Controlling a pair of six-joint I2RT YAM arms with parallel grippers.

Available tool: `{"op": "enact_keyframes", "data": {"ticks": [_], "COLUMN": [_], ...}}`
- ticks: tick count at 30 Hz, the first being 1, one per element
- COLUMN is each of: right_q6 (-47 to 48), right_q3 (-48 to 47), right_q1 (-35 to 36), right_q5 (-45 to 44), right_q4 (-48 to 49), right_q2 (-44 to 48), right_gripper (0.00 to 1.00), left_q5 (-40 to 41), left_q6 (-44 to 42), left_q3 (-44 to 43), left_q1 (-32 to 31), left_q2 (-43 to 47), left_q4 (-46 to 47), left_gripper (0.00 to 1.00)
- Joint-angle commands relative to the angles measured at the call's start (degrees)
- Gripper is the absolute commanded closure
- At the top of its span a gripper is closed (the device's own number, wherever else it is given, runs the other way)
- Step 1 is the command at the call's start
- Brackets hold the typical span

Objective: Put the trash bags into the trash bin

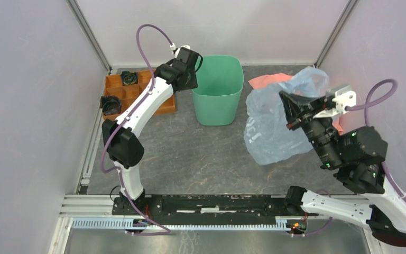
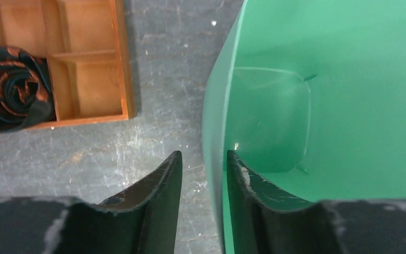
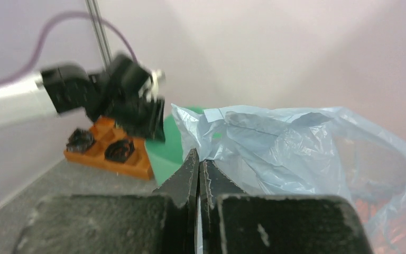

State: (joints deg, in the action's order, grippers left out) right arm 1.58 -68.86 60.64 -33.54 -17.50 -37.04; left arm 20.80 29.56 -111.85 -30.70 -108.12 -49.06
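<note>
While your right gripper (image 3: 199, 159) has its jaws pressed fully together on a fold at the upper edge of the pale blue-grey trash bag (image 1: 272, 132), the bag hangs crumpled and billowed to the right of the mint-green trash bin (image 1: 217, 106). It is near the bin but apart from it, and none of it is inside. Its lower end reaches down toward the grey table (image 1: 190, 153); you cannot tell whether it rests there. The bin stands upright at the far middle of the table, mouth open. Your left gripper (image 2: 203, 156) sits at the bin's left rim with its jaws a little way apart, straddling the wall. One finger lies inside against the green plastic and the other outside, with a sliver of table showing between it and the wall, so nothing is clamped. Left of the bin, apart from it, lies the orange compartment tray (image 2: 120, 58), with a dark fabric roll (image 2: 10, 87) in one compartment. A salmon-pink cloth (image 1: 267, 80) lies behind the bag, partly hidden.
</note>
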Motion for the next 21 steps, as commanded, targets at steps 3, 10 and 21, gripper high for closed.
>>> {"op": "enact_keyframes", "data": {"ticks": [3, 10, 21], "right_q6": [14.84, 22.96, 27.45], "right_q3": [-15.43, -31.54, -32.3], "right_q1": [0.27, 0.27, 0.22], "right_q5": [2.36, 16.49, 29.85], "right_q4": [10.41, 14.68, 22.53], "right_q2": [-12.67, -27.89, -36.55], "right_gripper": [0.99, 0.99, 1.0], "left_q5": [-3.16, -6.72, -7.48], "left_q6": [-1.99, -0.09, 6.09], "left_q3": [6.38, 14.16, 26.92], "left_q1": [-0.05, -0.67, -3.49], "left_q2": [5.63, 13.05, 27.1], "left_q4": [3.47, 3.3, 2.0], "left_gripper": [0.75, 0.96, 0.98]}}
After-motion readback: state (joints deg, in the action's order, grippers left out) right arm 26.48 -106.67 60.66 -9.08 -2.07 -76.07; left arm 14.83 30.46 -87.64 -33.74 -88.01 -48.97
